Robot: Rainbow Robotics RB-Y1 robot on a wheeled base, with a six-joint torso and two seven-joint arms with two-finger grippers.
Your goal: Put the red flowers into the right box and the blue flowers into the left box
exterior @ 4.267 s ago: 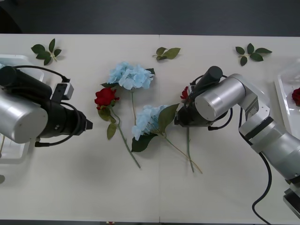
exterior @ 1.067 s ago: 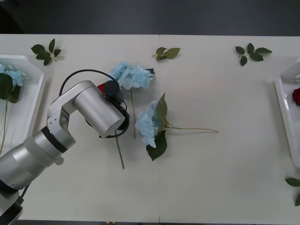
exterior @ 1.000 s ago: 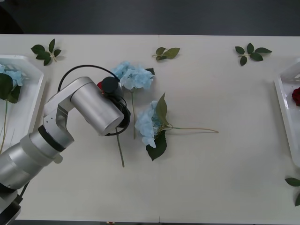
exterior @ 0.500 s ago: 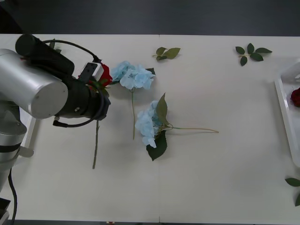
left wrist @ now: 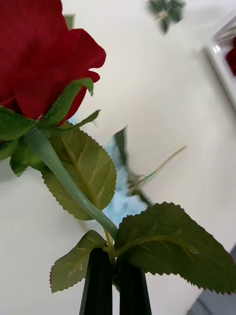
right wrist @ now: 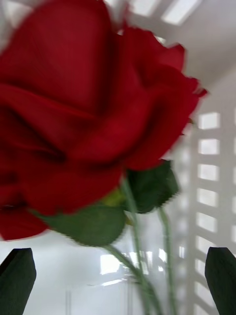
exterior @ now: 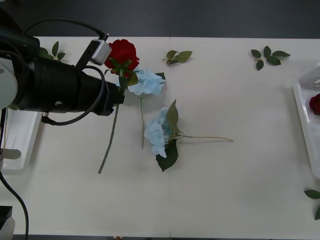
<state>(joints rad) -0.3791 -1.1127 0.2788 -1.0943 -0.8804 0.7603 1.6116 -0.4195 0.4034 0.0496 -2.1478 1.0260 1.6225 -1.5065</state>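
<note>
My left gripper [exterior: 119,94] is shut on the stem of a red flower [exterior: 122,52] and holds it above the table's left half, the stem hanging down toward me. In the left wrist view the black fingers [left wrist: 101,280] pinch that stem below the rose head [left wrist: 39,59]. Two blue flowers lie on the table, one [exterior: 146,81] beside the held rose and one [exterior: 157,132] at the centre. The right box [exterior: 301,102] at the right edge holds a red flower [exterior: 315,103]. My right gripper [right wrist: 119,253] is open, with a red flower [right wrist: 83,123] close before it. The left box [exterior: 27,147] is partly behind my left arm.
Loose green leaf sprigs lie along the far side [exterior: 179,56] [exterior: 269,56], at the far left [exterior: 52,49] and near the right front edge [exterior: 314,195]. A latticed white wall [right wrist: 209,167] stands behind the rose in the right wrist view.
My left gripper closed on the rose's stem beside the far blue flower and raised it off the table. Before that, the right arm left the table's centre, and the rose there is gone.
</note>
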